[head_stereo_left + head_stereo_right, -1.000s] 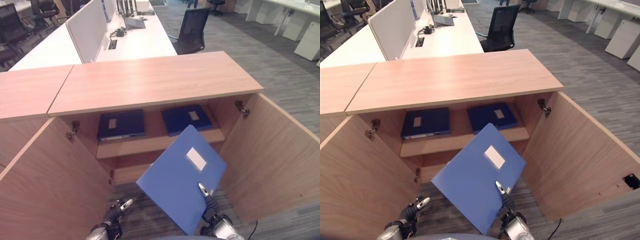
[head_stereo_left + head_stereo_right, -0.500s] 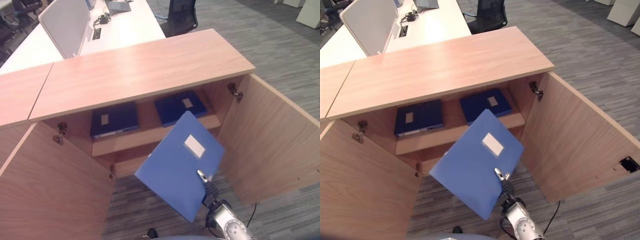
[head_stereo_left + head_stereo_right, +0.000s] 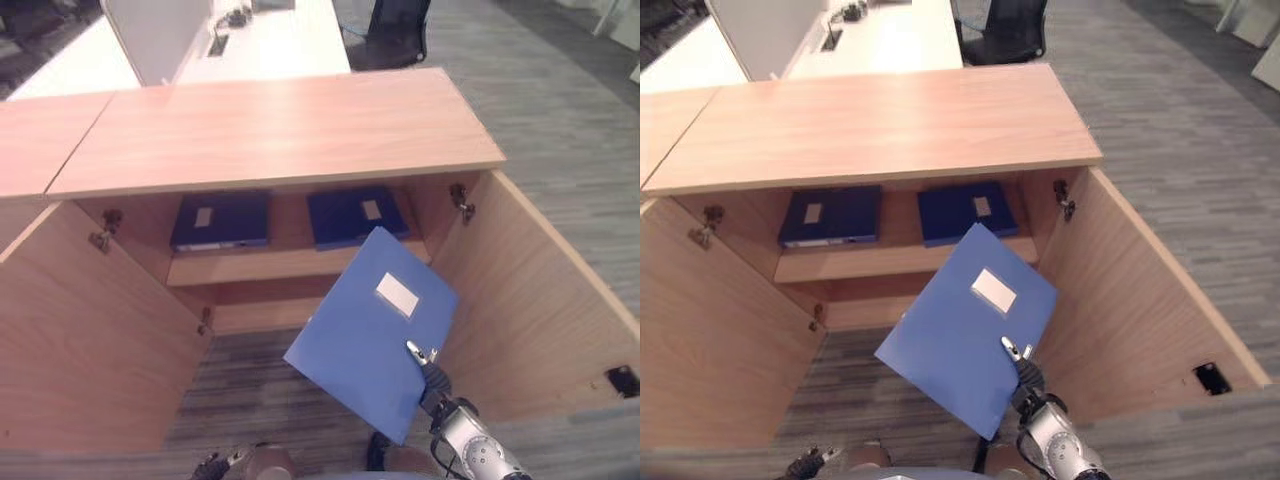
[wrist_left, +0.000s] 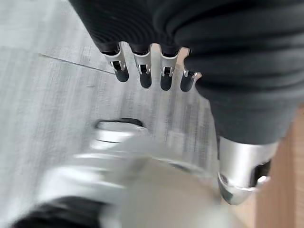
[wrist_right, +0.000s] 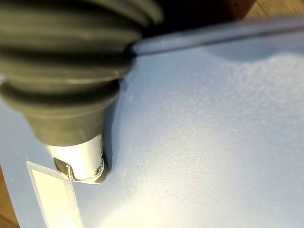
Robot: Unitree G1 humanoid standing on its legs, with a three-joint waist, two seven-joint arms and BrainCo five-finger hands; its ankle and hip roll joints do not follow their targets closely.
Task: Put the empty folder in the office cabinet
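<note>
The blue folder [image 3: 372, 333] is being held in the air in front of the open office cabinet [image 3: 270, 130], tilted, with its white label [image 3: 397, 295] facing up. It is being pinched at its lower right edge by the right hand [image 3: 428, 368], whose thumb [image 5: 83, 161] is being pressed flat on the cover beside the label. The folder is hanging over the grey carpet [image 3: 240, 385], just outside the cabinet opening and above the level of the inner shelf [image 3: 270, 264].

2 dark blue folders are lying flat on that shelf: 1 at the left [image 3: 221, 220] and 1 at the right [image 3: 356, 215], set slightly apart. Both cabinet doors, the left [image 3: 90, 330] and the right [image 3: 535, 300], are standing wide open.

The left hand [image 4: 152, 71] is being carried low over the carpet, with its fingers relaxed and nearly straight, holding nothing.
</note>
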